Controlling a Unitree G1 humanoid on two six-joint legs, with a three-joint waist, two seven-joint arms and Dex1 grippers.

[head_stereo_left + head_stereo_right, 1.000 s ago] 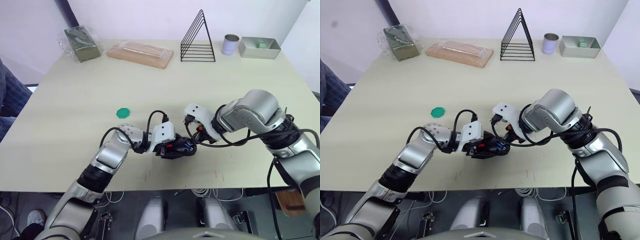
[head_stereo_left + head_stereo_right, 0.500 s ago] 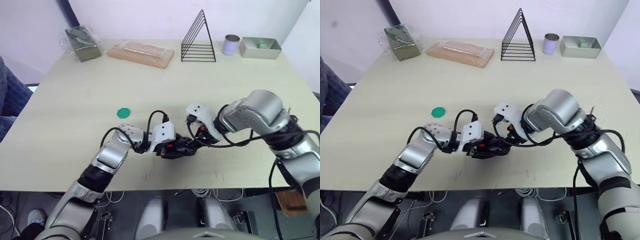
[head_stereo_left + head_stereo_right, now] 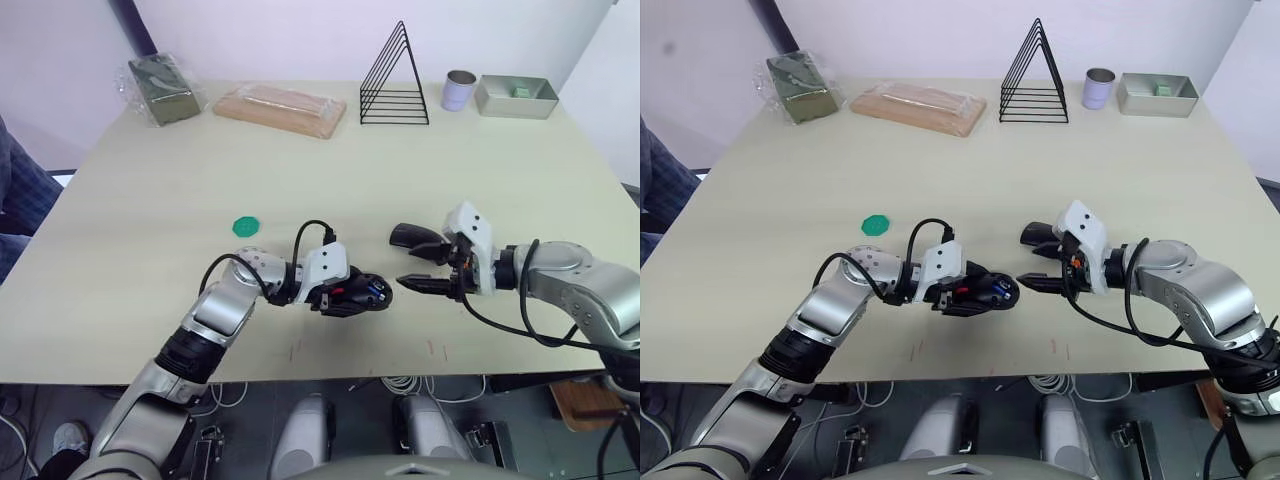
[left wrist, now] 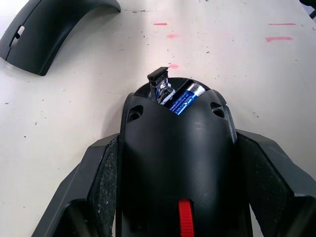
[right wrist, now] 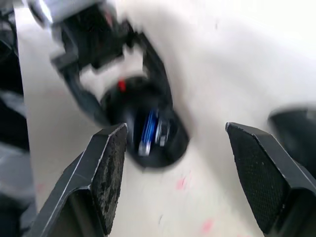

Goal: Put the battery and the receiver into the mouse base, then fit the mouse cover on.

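My left gripper is shut on the sides of the black mouse base, which has a red patch and rests on the table. In its open compartment lies the blue battery. The small dark receiver sticks up at the compartment's edge beside it. A short way right of the base my right gripper is open, pointing at it, with nothing between its fingers. The plain black mouse cover lies on the table past the base, by the right gripper's far finger.
A green disc lies on the table left of the arms. Along the far edge stand a wrapped package, a wooden board, a wire rack, a cup and a grey tray.
The right gripper has opened and drawn back to the right, away from the mouse base. The left gripper and the base have not moved.
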